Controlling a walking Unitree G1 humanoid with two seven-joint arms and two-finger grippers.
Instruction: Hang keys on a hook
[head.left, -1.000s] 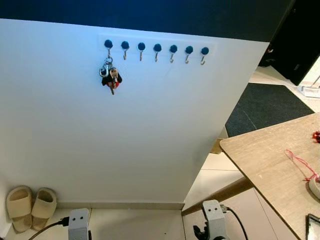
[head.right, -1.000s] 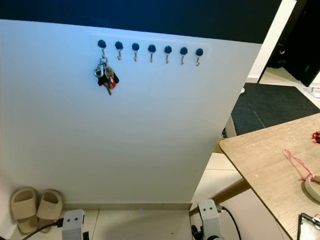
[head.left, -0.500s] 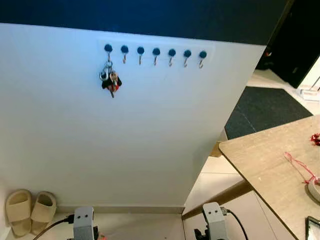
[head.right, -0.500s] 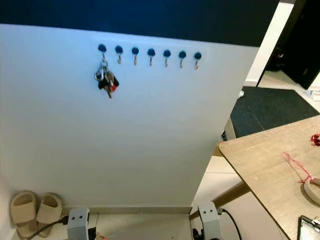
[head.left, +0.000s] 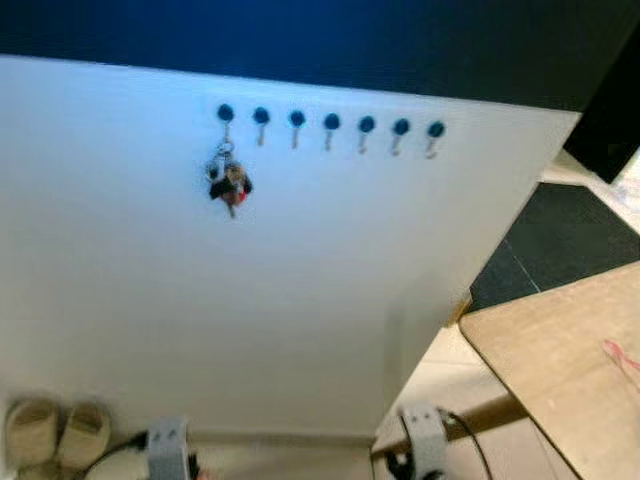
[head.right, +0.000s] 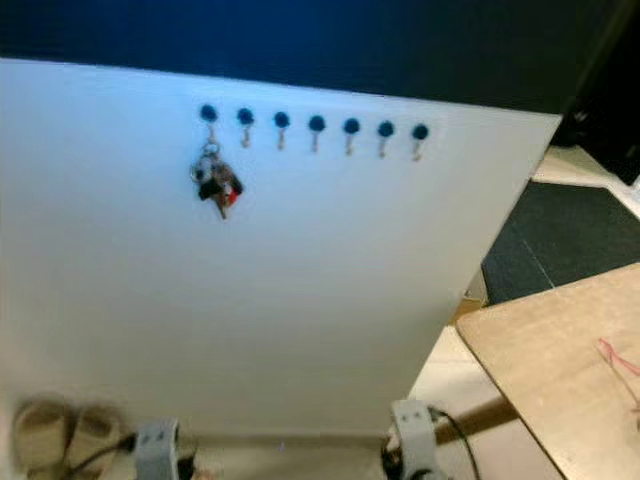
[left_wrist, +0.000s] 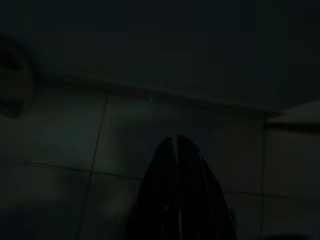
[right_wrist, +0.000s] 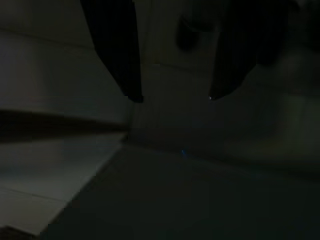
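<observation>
Bunch of metal keys with black and red fobs (head.left: 229, 185) hangs on the leftmost blue-capped hook (head.left: 225, 115); left gripper (left_wrist: 177, 142) pressed together, right gripper (right_wrist: 172, 97) spread, both low. Best leave it hanging, arms clear of the wooden tabletop (head.left: 560, 350).

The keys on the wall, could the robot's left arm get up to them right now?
Probably yes. The keys hang on the leftmost hook with bare white wall around them. The left gripper hangs low near the floor, so it must lift first.

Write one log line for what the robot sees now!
keys: hanging on leftmost hook | left hand: shut, idle | right hand: open, idle
</observation>
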